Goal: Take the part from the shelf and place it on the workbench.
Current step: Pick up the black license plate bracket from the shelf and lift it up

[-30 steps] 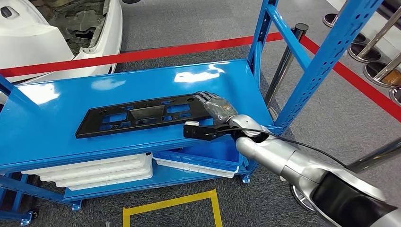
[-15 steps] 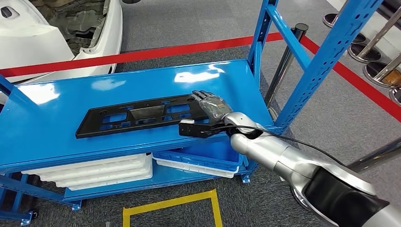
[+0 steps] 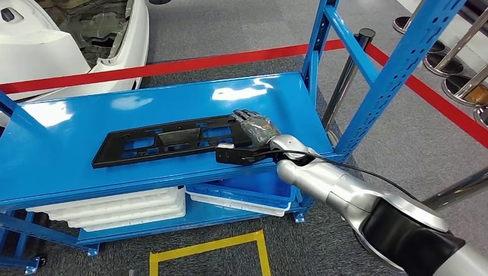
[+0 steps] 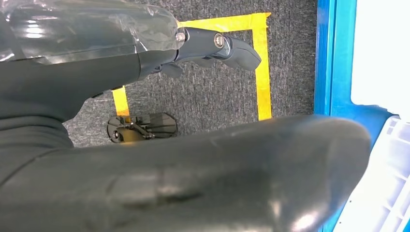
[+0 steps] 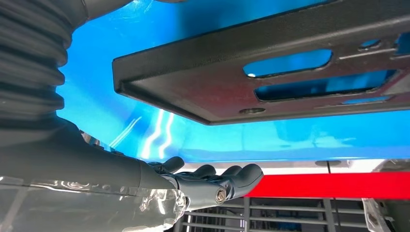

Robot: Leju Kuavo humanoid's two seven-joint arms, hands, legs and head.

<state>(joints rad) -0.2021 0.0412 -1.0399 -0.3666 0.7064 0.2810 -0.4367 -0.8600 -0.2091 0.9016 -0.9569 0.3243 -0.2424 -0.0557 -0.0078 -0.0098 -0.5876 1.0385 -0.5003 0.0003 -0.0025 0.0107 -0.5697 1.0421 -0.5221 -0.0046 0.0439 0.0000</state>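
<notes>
Head view: black part point(image 3: 172, 140) flat on glossy blue shelf point(image 3: 69, 167).
Right hand point(image 3: 256, 127), fingers extended ungrasping, at part's end; grey carpet point(image 3: 230, 29), red line point(image 3: 172, 66) behind.

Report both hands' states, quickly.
Left hand: hanging over the floor, holding nothing; open or closed cannot be told.
Right hand: open at the black part's end, not gripping.

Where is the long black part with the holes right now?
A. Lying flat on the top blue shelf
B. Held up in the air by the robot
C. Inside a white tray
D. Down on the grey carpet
A: the black part lies flat on the blue shelf, with the right hand at its near end and not lifting it.
</notes>
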